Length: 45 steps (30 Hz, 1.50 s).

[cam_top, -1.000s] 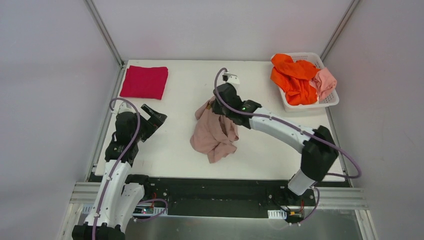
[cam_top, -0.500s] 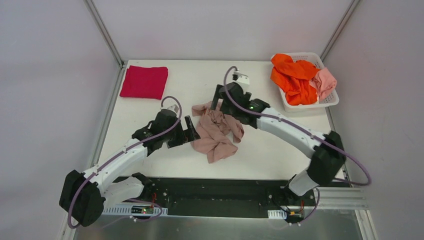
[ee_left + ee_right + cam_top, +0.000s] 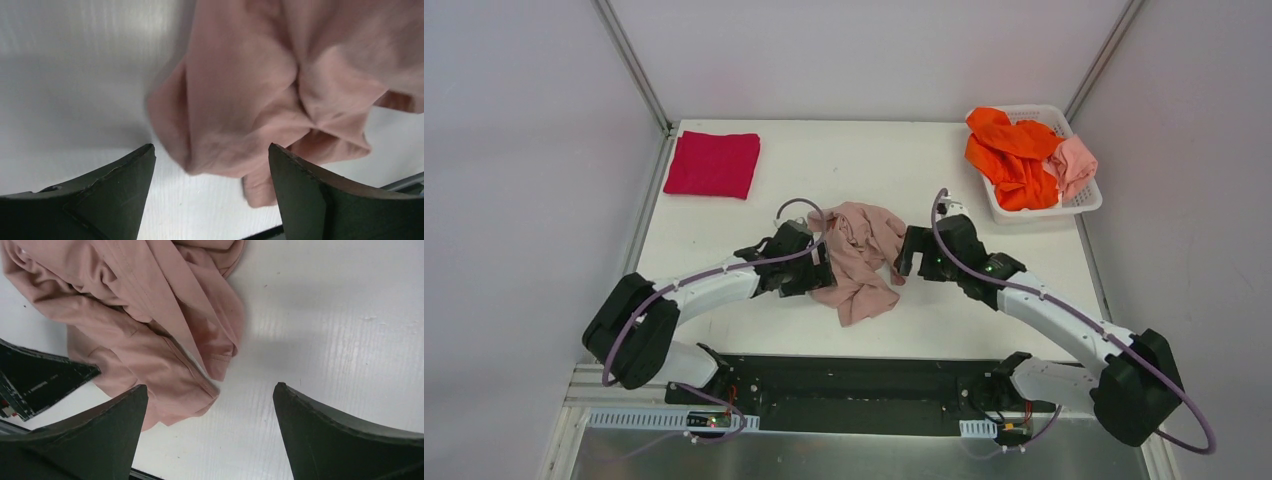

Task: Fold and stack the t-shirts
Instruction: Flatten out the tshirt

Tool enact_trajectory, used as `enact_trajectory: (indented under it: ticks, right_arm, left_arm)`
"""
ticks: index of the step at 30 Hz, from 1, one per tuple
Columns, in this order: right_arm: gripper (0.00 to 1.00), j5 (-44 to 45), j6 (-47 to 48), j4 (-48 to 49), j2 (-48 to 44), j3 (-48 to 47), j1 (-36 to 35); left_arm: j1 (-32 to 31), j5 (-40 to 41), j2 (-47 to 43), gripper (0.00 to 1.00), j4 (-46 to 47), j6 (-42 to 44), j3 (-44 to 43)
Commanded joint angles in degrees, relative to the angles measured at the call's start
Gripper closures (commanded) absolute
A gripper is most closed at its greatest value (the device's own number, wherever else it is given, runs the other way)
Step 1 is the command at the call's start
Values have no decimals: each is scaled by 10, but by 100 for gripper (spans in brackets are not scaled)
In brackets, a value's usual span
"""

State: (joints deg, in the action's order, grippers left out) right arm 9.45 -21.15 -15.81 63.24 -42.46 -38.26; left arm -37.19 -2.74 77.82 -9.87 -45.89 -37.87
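Observation:
A dusty-pink t-shirt (image 3: 859,260) lies crumpled in a heap mid-table. My left gripper (image 3: 819,272) is low at its left edge and open. In the left wrist view a rounded fold of the shirt (image 3: 260,90) reaches in between the spread tips of that gripper (image 3: 211,160). My right gripper (image 3: 907,252) is at the shirt's right edge, open, and holds nothing. The right wrist view shows the shirt's hem (image 3: 140,315) just ahead of the right gripper (image 3: 210,386). A folded crimson t-shirt (image 3: 712,163) lies at the back left.
A white lattice basket (image 3: 1084,205) at the back right holds an orange tee (image 3: 1009,150) and a salmon-pink tee (image 3: 1074,160). The table's near edge and a black rail run just below the heap. A finger of the left gripper (image 3: 40,375) shows in the right wrist view.
The right gripper opened, let the pink shirt drop, and came down to its right side. The left arm swung in from the table's left edge to the shirt's left side.

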Motion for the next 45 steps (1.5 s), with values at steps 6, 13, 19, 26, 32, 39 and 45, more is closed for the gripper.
enact_trajectory:
  ticks: [6,13,19,26,32,39,45]
  right_arm:
    - [2,-89,60,143,150,-21,30]
    - [53,-82,63,155,249,-64,33]
    - [100,13,55,110,195,-71,35]
    - [100,176,79,8,65,-108,46]
    - [100,206,145,-18,-45,-210,49]
    - [100,195,184,-68,-115,-362,49]
    - [100,86,181,-143,-120,-510,49]
  left_arm:
    - [-4,11,88,34,93,-1,-45]
    - [-3,23,101,93,89,8,-55]
    - [-1,143,26,100,7,22,-62]
    - [6,328,-146,100,-111,67,-113]
    - [7,402,-271,100,-117,162,-203]
    - [6,364,-348,100,-122,223,-322]
    - [6,262,-361,100,-125,264,-436]
